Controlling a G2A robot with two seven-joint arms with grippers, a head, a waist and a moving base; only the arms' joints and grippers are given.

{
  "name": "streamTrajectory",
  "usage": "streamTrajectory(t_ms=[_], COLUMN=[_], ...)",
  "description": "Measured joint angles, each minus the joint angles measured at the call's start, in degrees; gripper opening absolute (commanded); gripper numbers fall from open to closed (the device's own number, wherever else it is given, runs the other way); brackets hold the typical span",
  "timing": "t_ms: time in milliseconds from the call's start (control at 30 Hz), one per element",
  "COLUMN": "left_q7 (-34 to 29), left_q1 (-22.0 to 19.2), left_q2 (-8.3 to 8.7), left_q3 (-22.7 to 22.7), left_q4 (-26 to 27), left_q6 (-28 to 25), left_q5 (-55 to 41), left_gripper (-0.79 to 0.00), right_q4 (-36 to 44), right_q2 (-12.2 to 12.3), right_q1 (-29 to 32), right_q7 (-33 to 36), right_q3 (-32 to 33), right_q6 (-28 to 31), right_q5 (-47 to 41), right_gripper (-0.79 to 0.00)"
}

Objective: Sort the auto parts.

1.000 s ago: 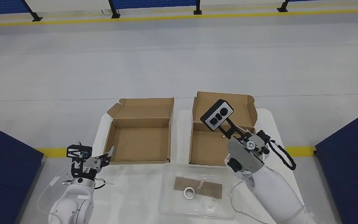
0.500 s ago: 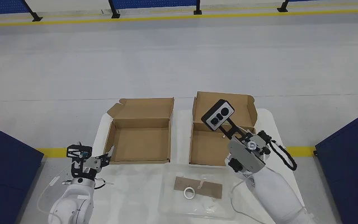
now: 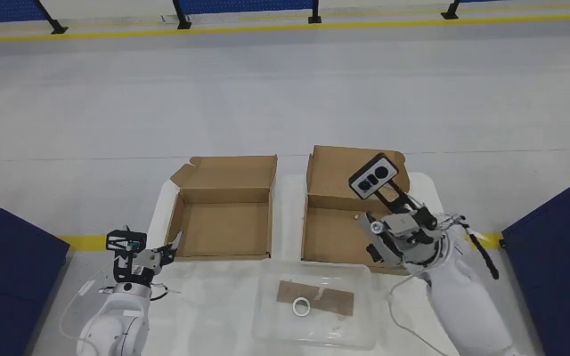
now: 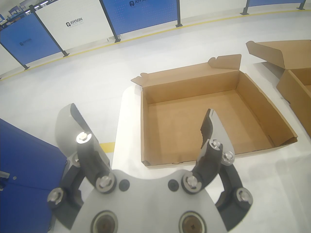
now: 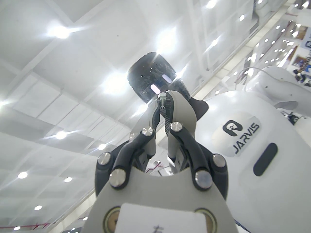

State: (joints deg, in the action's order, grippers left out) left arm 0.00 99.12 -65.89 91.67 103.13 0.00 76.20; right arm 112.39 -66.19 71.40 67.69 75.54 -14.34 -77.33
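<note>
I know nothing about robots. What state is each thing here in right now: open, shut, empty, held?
Small metal part: held aloft.
Right gripper: jaws shut on the small metal part.
Left gripper: jaws open, empty.
Left box: lid open, empty.
Right box: lid open.
Tray: uncovered, holding a ring and a brown card.

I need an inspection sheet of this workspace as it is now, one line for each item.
Surface: white table, carrying two boxes and a tray.
Job's things: small metal part held in the right gripper; left cardboard box open; clear tray holds a white ring and a brown card.
Clutter: nothing seen.
Grippers: left gripper open at the table's left edge; right gripper shut on the part.
Cables: black cable on the right arm.
Surroundings: yellow floor line, blue panels.
</note>
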Motion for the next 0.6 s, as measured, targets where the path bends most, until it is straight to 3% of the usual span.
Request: streamTrajectory(t_ms=[267, 533, 600], left_q7=[0.0, 0.0, 0.0], left_q1=[0.0, 0.0, 0.0], left_q2=[0.00, 0.00, 0.00], left_q3=[0.0, 0.0, 0.0], left_q4=[0.0, 0.0, 0.0], left_q6=[0.0, 0.0, 0.0], left_q5=[0.0, 0.0, 0.0], left_gripper=[0.000, 0.000, 0.000], right_q4=[3.2, 3.4, 3.6], right_q2=[1.8, 1.9, 2.4], right_q1=[5.6, 5.7, 6.1], right_q7=[0.6, 0.1, -2.7], right_q3=[10.8, 11.1, 12.2], right_q6=[-3.4, -3.3, -3.6], right_q5=[11.0, 11.4, 16.1], right_gripper=[-0.785, -0.785, -0.785])
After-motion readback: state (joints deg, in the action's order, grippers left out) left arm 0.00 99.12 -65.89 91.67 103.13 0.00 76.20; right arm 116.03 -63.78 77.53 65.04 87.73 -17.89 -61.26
